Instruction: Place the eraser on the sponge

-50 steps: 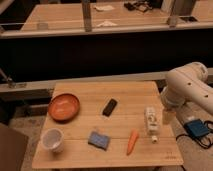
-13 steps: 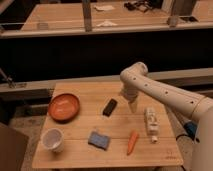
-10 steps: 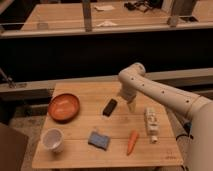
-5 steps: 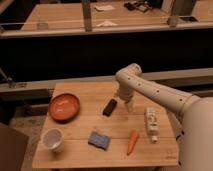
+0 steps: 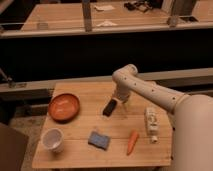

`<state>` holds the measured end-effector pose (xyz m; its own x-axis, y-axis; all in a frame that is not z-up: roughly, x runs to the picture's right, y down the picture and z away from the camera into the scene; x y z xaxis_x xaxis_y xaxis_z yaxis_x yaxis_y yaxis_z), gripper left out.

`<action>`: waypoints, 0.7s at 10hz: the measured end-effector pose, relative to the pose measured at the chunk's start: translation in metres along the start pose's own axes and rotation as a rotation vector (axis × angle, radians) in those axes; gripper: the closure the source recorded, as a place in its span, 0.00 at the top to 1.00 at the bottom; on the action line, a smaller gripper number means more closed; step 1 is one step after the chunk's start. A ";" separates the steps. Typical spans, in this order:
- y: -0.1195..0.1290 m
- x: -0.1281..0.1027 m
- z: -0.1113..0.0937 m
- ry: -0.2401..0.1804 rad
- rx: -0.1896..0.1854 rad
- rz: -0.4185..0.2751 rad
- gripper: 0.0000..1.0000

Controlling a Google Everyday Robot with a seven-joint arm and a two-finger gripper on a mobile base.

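Observation:
The black oblong eraser (image 5: 109, 108) lies on the wooden table (image 5: 80, 122) near its middle. My gripper (image 5: 120, 101) hangs just right of the eraser and slightly above the tabletop, at the end of the white arm reaching in from the right. The blue-grey sponge (image 5: 99, 139) lies flat nearer the front edge, a little left of and below the eraser, apart from it.
An orange bowl (image 5: 64, 106) sits at the left, with a white cup (image 5: 52, 139) in front of it. An orange carrot (image 5: 132, 141) lies right of the sponge. A white bottle-like item (image 5: 151, 124) lies near the right edge.
The arm has swung in from the right and moved left and down, bringing my gripper close beside the eraser. The objects on the table have not moved.

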<state>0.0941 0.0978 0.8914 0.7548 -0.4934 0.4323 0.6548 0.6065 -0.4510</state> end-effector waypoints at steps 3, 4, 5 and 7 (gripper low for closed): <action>-0.008 -0.004 0.009 -0.014 -0.012 -0.025 0.80; -0.011 -0.006 0.013 -0.019 -0.015 -0.031 0.80; -0.012 -0.006 0.017 -0.022 -0.019 -0.035 0.80; -0.015 -0.007 0.022 -0.026 -0.023 -0.042 0.74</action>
<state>0.0779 0.1058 0.9124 0.7258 -0.5011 0.4714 0.6865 0.5712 -0.4499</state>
